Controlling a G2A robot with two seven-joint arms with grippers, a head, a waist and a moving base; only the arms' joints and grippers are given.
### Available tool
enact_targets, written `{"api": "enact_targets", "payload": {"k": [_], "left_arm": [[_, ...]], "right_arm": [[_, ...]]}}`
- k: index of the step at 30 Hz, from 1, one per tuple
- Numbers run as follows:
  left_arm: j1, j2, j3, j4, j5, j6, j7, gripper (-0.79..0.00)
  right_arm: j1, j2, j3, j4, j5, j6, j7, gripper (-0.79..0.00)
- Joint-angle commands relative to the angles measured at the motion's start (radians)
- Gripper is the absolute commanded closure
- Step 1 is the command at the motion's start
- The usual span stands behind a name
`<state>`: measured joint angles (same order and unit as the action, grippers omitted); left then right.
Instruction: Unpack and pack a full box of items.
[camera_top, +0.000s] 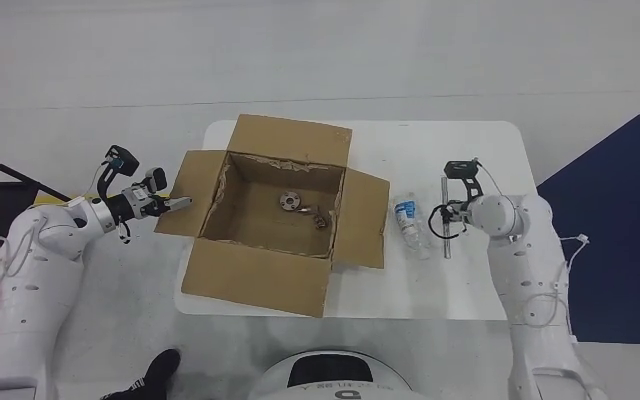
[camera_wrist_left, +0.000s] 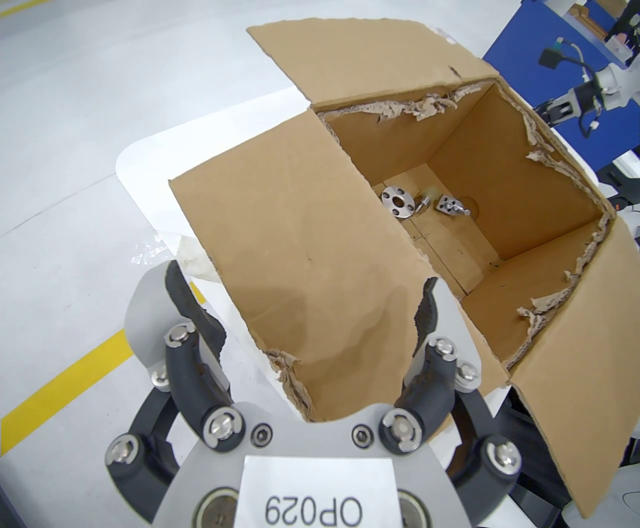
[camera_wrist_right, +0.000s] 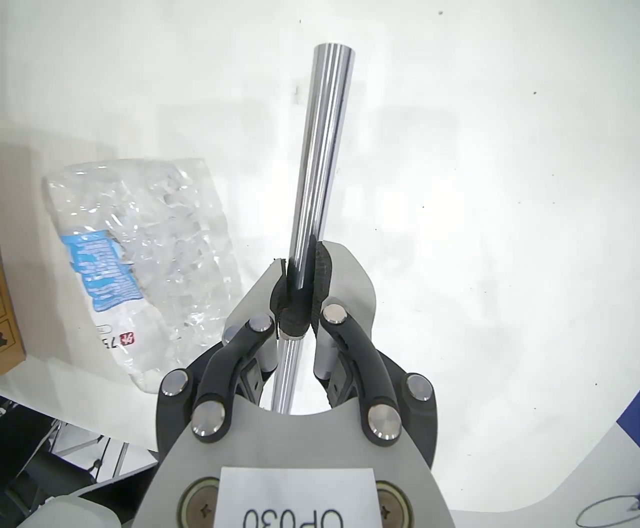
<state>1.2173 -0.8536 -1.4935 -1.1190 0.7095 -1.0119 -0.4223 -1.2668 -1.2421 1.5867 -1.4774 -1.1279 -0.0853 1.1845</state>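
A white table (camera_top: 470, 150) stands near a blue partition (camera_top: 600, 200).

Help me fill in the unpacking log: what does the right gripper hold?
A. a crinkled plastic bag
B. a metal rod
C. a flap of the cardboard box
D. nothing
B: the right gripper is shut on the metal rod, and the crinkled plastic bag lies on the table beside it, not in the grip.
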Motion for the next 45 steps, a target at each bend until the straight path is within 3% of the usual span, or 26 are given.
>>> {"api": "enact_targets", "payload": {"k": [1,5,15,20,27,29,45], "left_arm": [[0.000,0.000,0.000,0.000,0.000,0.000,0.000,-0.785],[0.000,0.000,0.000,0.000,0.000,0.000,0.000,-0.785],[0.000,0.000,0.000,0.000,0.000,0.000,0.000,-0.785],[0.000,0.000,0.000,0.000,0.000,0.000,0.000,-0.785],[0.000,0.000,0.000,0.000,0.000,0.000,0.000,-0.785],[0.000,0.000,0.000,0.000,0.000,0.000,0.000,-0.785],[0.000,0.000,0.000,0.000,0.000,0.000,0.000,-0.785]], "right_arm": [[-0.016,0.002,0.016,-0.024,0.027,-0.010,-0.020,0.000],[-0.039,0.007,0.057,-0.046,0.116,-0.054,-0.078,0.000],[-0.042,0.023,0.144,-0.045,0.466,-0.299,-0.167,0.000],[-0.007,0.030,0.131,-0.035,0.634,-0.375,-0.128,0.000],[0.044,0.031,0.028,-0.037,0.817,-0.432,-0.069,0.000],[0.046,0.030,0.019,-0.035,0.837,-0.388,-0.091,0.000],[0.045,0.029,-0.009,-0.059,0.823,-0.383,-0.101,0.000]]}}
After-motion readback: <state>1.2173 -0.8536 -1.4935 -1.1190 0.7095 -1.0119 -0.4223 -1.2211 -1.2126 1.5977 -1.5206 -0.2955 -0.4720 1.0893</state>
